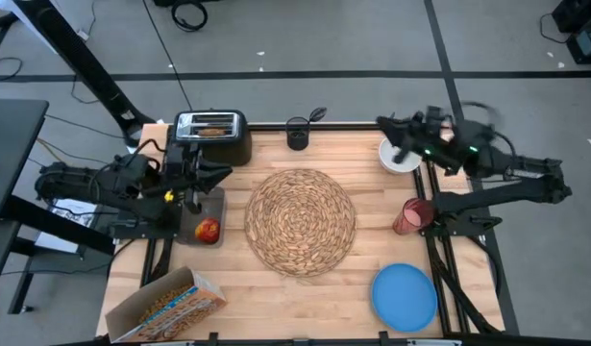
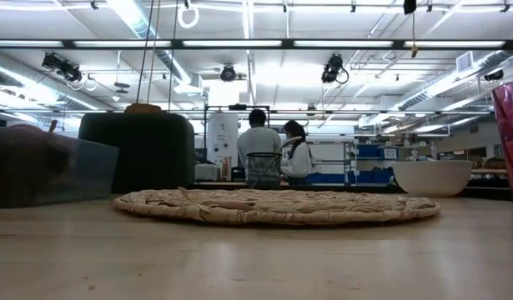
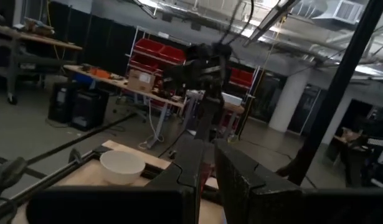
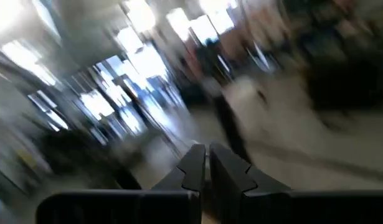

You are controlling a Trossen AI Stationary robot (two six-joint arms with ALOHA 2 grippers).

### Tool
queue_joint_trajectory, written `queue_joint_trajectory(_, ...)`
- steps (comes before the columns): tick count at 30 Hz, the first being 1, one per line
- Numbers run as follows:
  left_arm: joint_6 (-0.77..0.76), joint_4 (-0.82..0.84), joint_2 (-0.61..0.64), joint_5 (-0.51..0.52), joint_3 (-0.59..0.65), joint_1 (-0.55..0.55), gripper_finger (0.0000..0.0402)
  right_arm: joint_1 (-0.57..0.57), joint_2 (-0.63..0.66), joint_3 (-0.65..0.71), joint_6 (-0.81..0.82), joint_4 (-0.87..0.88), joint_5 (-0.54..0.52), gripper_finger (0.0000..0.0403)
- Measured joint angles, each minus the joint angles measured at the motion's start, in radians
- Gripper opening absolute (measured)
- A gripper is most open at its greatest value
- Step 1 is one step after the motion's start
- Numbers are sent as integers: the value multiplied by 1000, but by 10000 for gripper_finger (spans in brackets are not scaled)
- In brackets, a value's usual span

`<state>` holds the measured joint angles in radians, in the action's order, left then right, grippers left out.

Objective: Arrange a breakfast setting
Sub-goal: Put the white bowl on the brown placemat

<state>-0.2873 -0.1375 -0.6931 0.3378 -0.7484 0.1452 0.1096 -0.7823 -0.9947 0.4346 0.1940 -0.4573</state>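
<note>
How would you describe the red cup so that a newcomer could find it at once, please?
Start at the round straw mat mid-table. The cup stands off its right side, between the white bowl and the blue plate. It is the only translucent red thing there.

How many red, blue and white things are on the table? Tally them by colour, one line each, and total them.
Red: 2, the apple and the cup
Blue: 1, the plate
White: 1, the bowl
Total: 4
</note>
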Motion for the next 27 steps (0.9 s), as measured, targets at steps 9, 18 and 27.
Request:
queue_joint_trajectory(9, -69, -5, -49, 0, -1, 0, 48, 206, -308, -363, 93, 861, 64, 36)
queue_joint_trajectory(18, -14, 128, -60, -54, -1, 0, 48, 349, -399, -255, 121, 1013, 153, 131)
queue_joint_trajectory(27, -75, 262, -85, -82, 0, 22, 74, 399, -409, -206, 104, 953, 215, 199)
